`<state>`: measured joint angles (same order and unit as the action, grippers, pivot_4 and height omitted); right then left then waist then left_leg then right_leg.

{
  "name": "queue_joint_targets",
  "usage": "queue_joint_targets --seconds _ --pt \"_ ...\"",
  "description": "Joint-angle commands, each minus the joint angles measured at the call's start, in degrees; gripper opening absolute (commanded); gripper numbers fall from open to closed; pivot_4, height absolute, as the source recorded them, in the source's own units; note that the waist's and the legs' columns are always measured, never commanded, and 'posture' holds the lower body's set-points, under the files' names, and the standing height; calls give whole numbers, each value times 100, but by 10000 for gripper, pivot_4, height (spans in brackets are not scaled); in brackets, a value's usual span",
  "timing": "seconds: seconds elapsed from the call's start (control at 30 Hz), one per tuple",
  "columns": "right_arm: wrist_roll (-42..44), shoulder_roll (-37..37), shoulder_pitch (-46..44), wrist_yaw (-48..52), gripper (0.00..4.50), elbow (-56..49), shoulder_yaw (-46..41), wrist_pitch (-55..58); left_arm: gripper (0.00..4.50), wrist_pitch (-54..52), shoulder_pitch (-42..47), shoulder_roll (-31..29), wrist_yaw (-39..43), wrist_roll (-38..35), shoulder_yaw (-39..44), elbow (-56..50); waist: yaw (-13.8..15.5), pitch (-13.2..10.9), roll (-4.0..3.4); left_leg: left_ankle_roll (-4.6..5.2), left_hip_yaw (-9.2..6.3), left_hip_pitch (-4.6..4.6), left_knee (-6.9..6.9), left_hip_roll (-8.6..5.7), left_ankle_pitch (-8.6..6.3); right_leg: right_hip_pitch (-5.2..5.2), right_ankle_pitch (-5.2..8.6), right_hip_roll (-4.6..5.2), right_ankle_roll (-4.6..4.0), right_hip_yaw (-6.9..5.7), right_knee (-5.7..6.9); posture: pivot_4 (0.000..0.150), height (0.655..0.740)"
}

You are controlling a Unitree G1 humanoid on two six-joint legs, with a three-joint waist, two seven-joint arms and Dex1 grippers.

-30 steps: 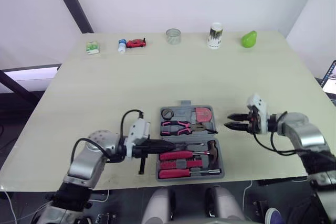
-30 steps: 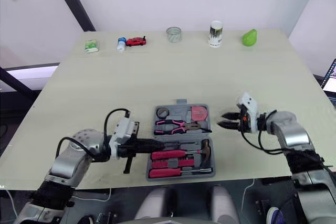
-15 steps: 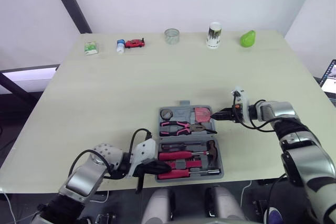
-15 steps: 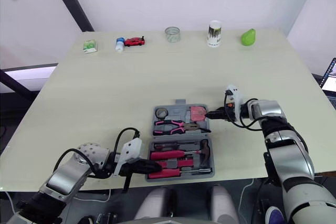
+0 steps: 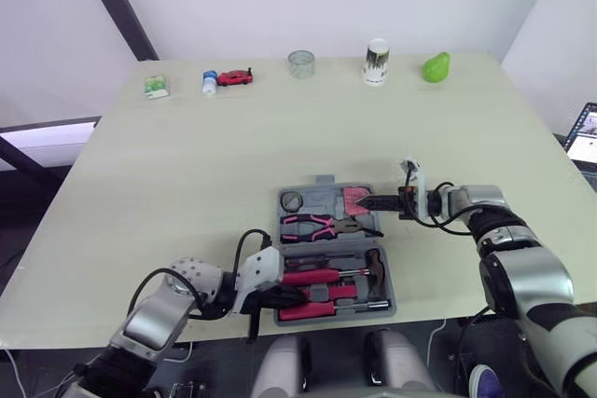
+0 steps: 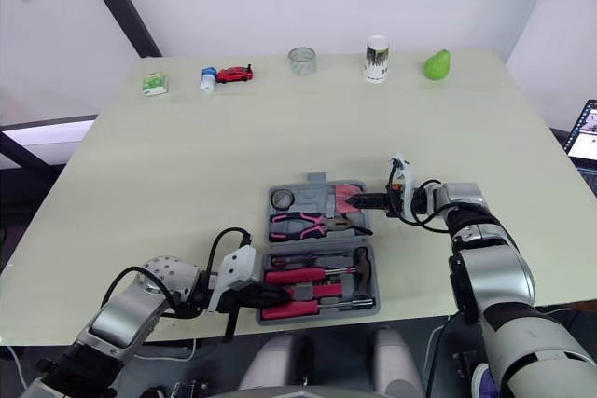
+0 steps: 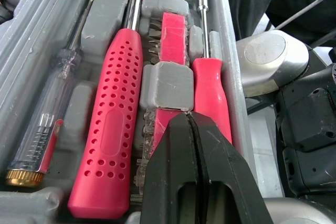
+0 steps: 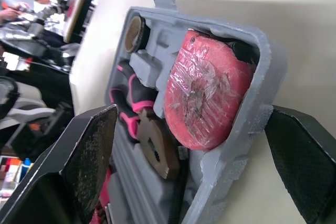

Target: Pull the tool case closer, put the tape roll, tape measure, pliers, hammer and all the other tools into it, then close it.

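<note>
At the worktop's [image 5: 187, 165] near edge, open tool case [image 5: 328, 193]: left fingers [image 7: 168, 177] pressed together above red screwdriver [image 7: 210, 95]; right fingers [image 8: 89, 156] spread wide astride its rim beside tape measure [image 8: 205, 87], contact unclear.

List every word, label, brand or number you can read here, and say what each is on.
No text can be read in these pictures.
Dark print on the cup: too small to read.
Print on the green box: too small to read.
Screen of the laptop: too blurred to read.
Face of the tape measure: no label visible under its crinkled wrap.
</note>
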<state>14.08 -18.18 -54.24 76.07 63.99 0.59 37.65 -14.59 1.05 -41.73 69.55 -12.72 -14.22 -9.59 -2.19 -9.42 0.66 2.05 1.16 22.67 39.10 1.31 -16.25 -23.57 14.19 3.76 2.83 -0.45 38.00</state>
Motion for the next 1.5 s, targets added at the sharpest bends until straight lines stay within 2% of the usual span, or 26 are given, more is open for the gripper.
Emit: queue_joint_targets --seconds 0.03,0.23,0.4,0.5,0.7,0.8,0.93,1.07,1.13,1.2,1.27,1.37,1.43,1.47,1.5 --pt "213 -43 -107 759 44433 -366 -70 10 0 -20 -59 10 -7 -27 -61 18 0 -1 -1 0 0 0 0 0 0 0 0 0 0 0 0 1500 7400" --pt "301 -69 -26 1255 44433 -751 -83 60 0 -19 -8 61 -36 -73 -16 67 -6 -1 -2 0 -1 1 -1 2 0 -2 0 1 0 0 2 1500 7400" --pt "544 -226 188 1605 44433 -1321 -62 274 0 -204 -49 207 -154 -490 294 -216 11 -2 -3 0 -2 4 0 2 0 -2 0 9 1 -3 1 1500 7400" --pt "1016 -416 500 1643 44433 -2149 79 708 0 -540 -254 122 -239 -1001 754 -639 20 -3 -4 0 -6 13 0 5 0 -8 0 18 1 -7 0 1500 7400" --pt "1698 -791 1389 1635 44433 -4036 185 1533 0 -913 -1145 -491 26 -1801 1840 -1119 19 -7 -10 0 -10 11 -5 2 -1 -8 0 28 0 -14 -3 1500 7400" --pt "1944 -1016 1839 1456 44433 -4942 314 2051 0 -1190 -1533 -770 302 -2357 2520 -1177 24 -7 -11 0 -13 13 -6 2 -1 -7 0 33 0 -16 -6 1500 7400" --pt "2332 -1335 2595 1036 44433 -6192 186 2481 0 -1205 -1895 -1112 596 -2517 3360 -817 62 -9 -14 0 -19 13 -6 1 -1 -7 1 36 -1 -22 -4 1500 7400" --pt "2184 -1582 3798 12 44433 -7391 -439 1902 0 -1308 -1956 -1107 631 -2744 4073 -213 166 -9 -13 -1 -21 15 -10 -1 -2 -6 4 32 -2 -29 -15 1500 7400" --pt "1997 -1679 4274 -421 44433 -7796 -712 1429 0 -932 -1820 -965 399 -2475 4165 -9 169 -11 -15 -1 -12 17 -10 -6 -2 -7 3 34 2 -22 -15 1500 7400" --pt "1635 -1793 4781 -715 45000 -8111 -912 672 5345 -597 -1719 -876 285 -2248 4237 201 185 -9 -11 -1 -7 15 -8 -6 -1 -5 2 34 3 -18 -15 1500 7400" --pt "1172 -1825 5345 -969 45000 -8278 -1183 -445 13173 -441 -1654 -806 201 -2184 4316 281 189 -5 -2 -1 -6 13 -8 -6 -1 -3 3 29 4 -18 -16 1500 7400" --pt "973 -1859 5908 -995 45000 -8272 -1494 -1481 28319 -263 -1609 -755 87 -2109 4364 213 182 -4 1 -1 -7 13 -8 -6 -1 -2 4 26 5 -18 -15 1500 7400" --pt "971 -1860 6093 -1083 45000 -8218 -1611 -1760 37274 -9 -1544 -712 -176 -1840 4348 233 154 -4 1 -1 -5 9 -8 -5 -1 -1 4 26 5 -16 -14 1500 7400" --pt "1009 -1865 6175 -1103 45000 -8197 -1665 -1826 44644 -19 -1536 -734 -202 -1819 4347 250 150 -4 1 -1 -3 6 -7 -3 -1 0 4 23 5 -14 -13 1500 7400" --pt "1063 -1892 6289 -1079 45000 -8188 -1730 -1855 44644 -4 -1570 -791 -172 -1772 4346 251 145 -4 2 -1 -3 5 -7 -3 -1 0 4 22 5 -13 -13 1500 7400"
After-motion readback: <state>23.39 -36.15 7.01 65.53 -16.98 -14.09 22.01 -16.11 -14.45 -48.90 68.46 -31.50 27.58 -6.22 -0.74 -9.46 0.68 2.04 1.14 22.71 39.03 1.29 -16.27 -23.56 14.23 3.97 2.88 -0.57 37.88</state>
